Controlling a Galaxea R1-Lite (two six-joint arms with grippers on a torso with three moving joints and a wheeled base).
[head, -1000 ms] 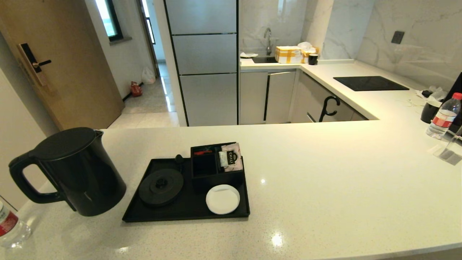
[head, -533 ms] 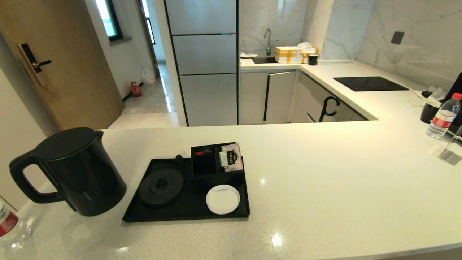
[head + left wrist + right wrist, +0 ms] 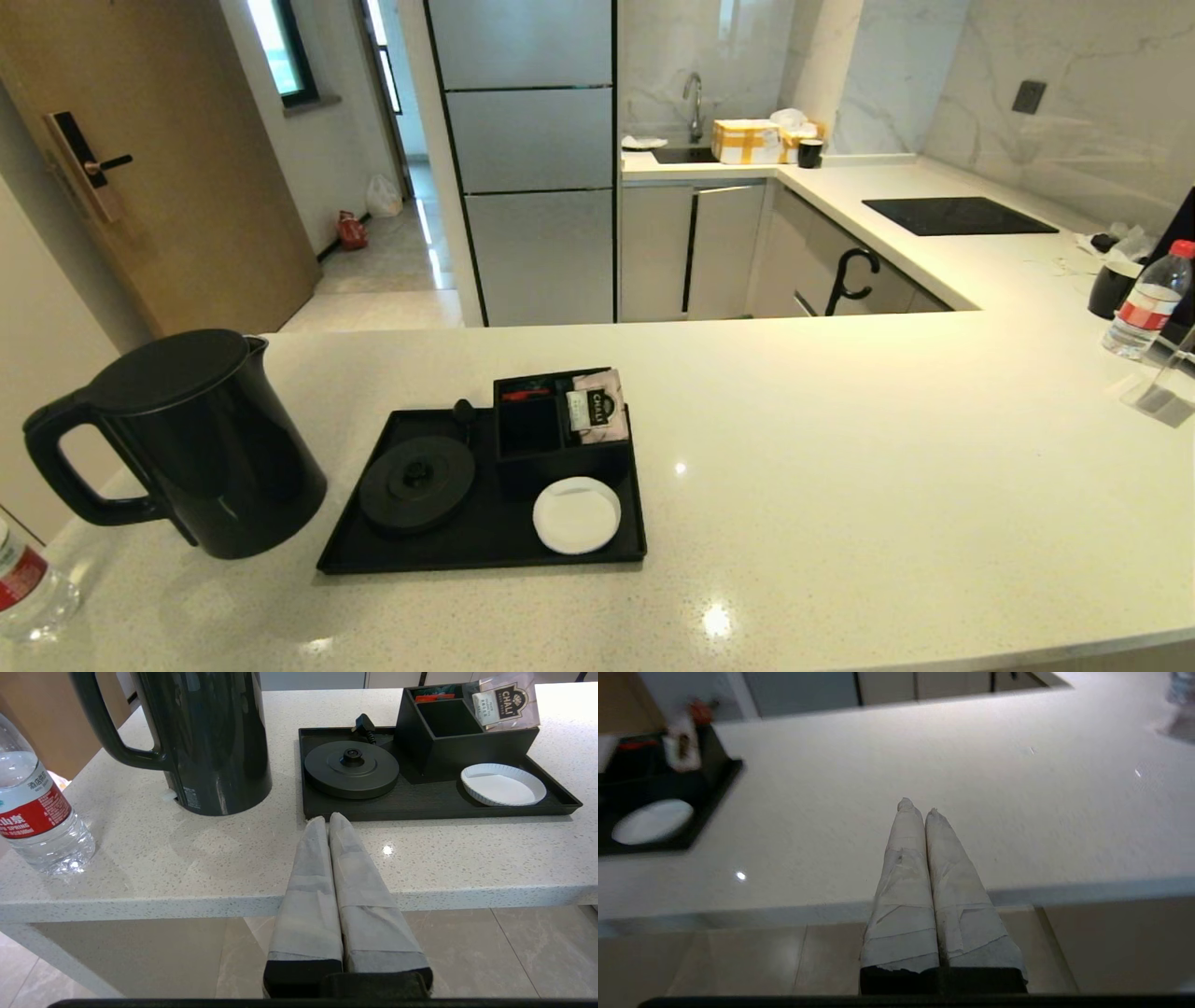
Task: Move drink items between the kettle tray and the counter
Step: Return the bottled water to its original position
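Note:
The tall black kettle [image 3: 201, 448] [image 3: 205, 742] stands on the off-white counter [image 3: 840, 485] just left of the black kettle tray [image 3: 448, 551] [image 3: 420, 807]. On the tray are the round kettle base [image 3: 416, 483] [image 3: 351, 768], the divided black box [image 3: 551, 439] and the white coaster [image 3: 576, 514] [image 3: 503, 784]. The tea sachet [image 3: 597, 405] [image 3: 504, 702] leans in the box. One red-labelled water bottle [image 3: 23, 579] [image 3: 32, 812] stands at the counter's near left corner. My left gripper [image 3: 328, 817] is shut and empty at the counter's front edge, before the tray. My right gripper [image 3: 918, 807] is shut and empty further right. Neither shows in the head view.
A second red-capped bottle [image 3: 1146, 303] and a black cup [image 3: 1111, 289] stand at the far right. The black glass hob [image 3: 957, 216] lies on the counter's far arm. A sink tap [image 3: 693, 103] and a yellow-taped box [image 3: 745, 140] are at the back.

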